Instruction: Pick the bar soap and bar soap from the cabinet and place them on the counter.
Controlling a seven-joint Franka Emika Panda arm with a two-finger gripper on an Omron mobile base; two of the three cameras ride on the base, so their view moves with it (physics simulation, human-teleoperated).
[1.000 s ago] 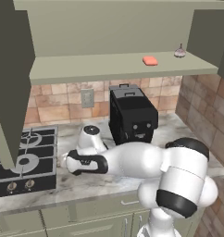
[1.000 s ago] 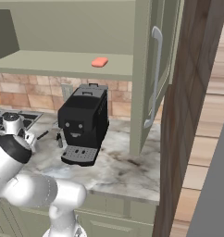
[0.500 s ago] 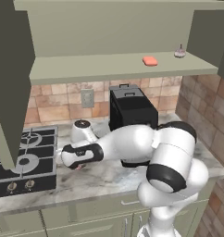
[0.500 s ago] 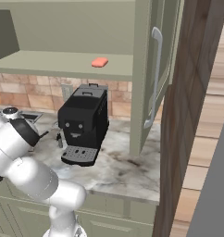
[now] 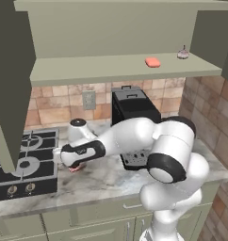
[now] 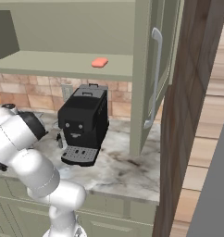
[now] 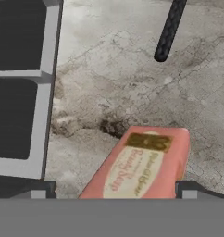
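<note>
Arm folded low leftward over counter (image 5: 101, 181), tool (image 7: 115, 189) pointing down, jaws gripping boxy bar soap (image 7: 141, 164) near hob edge; coral bar soap (image 5: 152, 62) on cabinet (image 5: 120, 70) shelf

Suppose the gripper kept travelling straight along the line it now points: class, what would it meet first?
Most likely the marbled counter, directly beneath the boxed bar soap held between its fingertips. Depth is hard to judge from the hand view, so the gap below the soap is uncertain.

One bar soap (image 7: 141, 164) is held in the gripper over the counter (image 7: 132, 78) right beside the hob (image 5: 24, 162), the other soap (image 5: 152, 62) up in the cabinet (image 5: 111, 70), coffee machine (image 6: 84, 122) below.
</note>
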